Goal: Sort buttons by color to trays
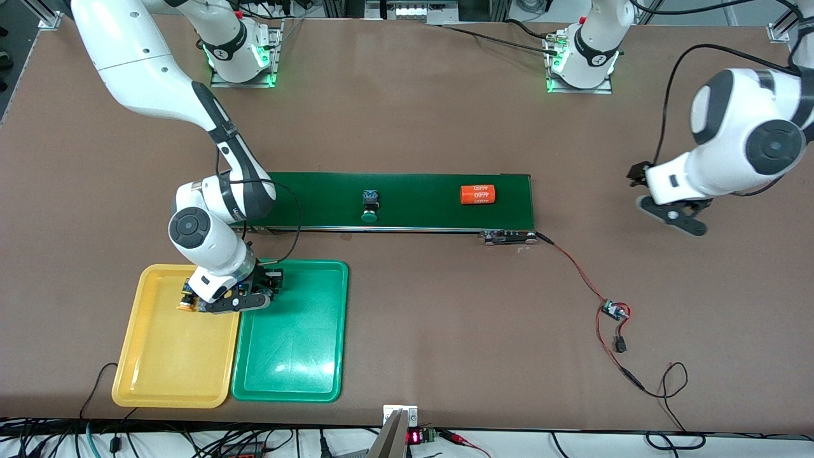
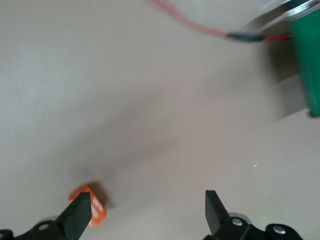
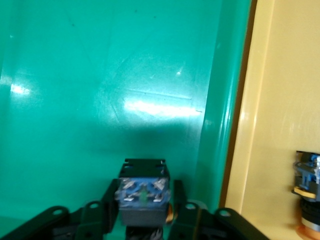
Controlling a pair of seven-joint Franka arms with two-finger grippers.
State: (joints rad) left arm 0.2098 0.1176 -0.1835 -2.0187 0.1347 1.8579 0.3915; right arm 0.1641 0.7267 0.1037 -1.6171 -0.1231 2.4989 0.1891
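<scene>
Hovering over green tray (image 1: 299, 356), right claw (image 1: 257, 294) grips button (image 3: 142, 196).

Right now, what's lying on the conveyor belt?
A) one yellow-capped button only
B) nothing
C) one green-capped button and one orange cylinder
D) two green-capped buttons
C: the front view shows a green-capped button and an orange cylinder with white numbers on the conveyor belt, the cylinder toward the left arm's end.

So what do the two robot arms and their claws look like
Both arms are glossy white with dark grey to black joint bands and round black caps at the joints. Thin black cables run along each. The right claw and left claw are black two-finger units on black brackets. Green lights glow at both bases.
</scene>
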